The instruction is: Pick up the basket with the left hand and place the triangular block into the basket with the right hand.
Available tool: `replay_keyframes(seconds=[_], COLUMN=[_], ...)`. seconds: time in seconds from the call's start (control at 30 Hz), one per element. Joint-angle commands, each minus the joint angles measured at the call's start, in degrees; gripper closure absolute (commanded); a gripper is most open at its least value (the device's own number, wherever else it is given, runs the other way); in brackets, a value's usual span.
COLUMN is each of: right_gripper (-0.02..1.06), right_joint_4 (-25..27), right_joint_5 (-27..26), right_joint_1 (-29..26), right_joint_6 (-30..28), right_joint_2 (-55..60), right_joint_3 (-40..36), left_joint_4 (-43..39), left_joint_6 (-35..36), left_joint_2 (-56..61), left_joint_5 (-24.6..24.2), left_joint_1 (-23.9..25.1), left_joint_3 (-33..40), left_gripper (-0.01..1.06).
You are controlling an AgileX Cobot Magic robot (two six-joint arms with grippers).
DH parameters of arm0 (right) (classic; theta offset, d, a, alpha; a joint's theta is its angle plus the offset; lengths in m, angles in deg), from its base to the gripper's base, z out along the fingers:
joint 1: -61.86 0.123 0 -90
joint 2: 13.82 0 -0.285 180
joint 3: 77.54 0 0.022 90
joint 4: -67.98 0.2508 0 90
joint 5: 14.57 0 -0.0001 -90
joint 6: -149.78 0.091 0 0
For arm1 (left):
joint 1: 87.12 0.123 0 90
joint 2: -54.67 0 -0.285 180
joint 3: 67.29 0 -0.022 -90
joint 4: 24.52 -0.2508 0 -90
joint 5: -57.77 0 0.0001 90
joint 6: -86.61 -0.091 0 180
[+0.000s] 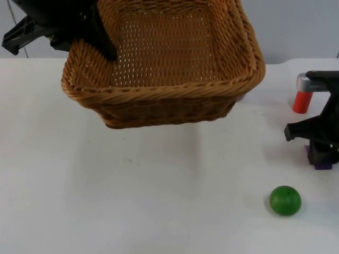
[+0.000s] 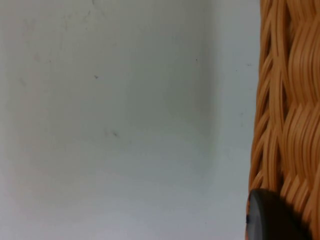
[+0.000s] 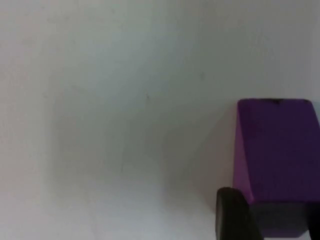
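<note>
Overhead, left gripper fingers pinching one basket rim; right gripper fingers straddling one purple block; spread unclear.

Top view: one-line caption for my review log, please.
Left gripper holds the basket above the table; right gripper at the purple block, green ball nearby.

Rough woven wicker basket; smooth matt purple block; white table.
</note>
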Motion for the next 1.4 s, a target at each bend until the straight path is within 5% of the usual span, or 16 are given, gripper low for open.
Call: replay_keyframes(seconds=[0.0, 0.27, 0.63, 0.87, 1.03, 1.37], right_gripper=[1.05, 1.05, 1.05, 1.05, 1.05, 1.05], right_joint_4=[-1.05, -4.98, -4.85, 4.25, 13.13, 12.59], right_joint_5=[1.56, 4.42, 7.42, 15.67, 20.11, 18.57], right_joint_1=[0.28, 0.28, 0.28, 0.28, 1.63, 15.77], right_joint_6=[-0.34, -0.34, -2.02, -9.82, -17.11, -17.07], right_joint_2=[-0.16, -8.87, -38.44, -55.25, -57.01, -44.97], right_joint_3=[0.18, -1.79, -13.08, -11.47, -5.00, 5.71], left_joint_4=[1.64, 1.64, 1.10, 0.89, 2.43, 3.71], left_joint_6=[-0.12, -0.12, -0.12, -0.12, 0.09, 1.16], left_joint_2=[0.40, 0.40, -1.50, -4.32, -5.43, -5.55], left_joint_5=[0.52, -0.61, -3.26, -1.82, 0.04, 2.28], left_joint_1=[-0.32, -0.32, -1.55, -8.31, -11.81, -13.48], left_joint_3=[-0.17, -0.17, -0.05, -0.05, -0.05, -0.05], left_gripper=[1.05, 1.05, 1.05, 1.05, 1.05, 1.05])
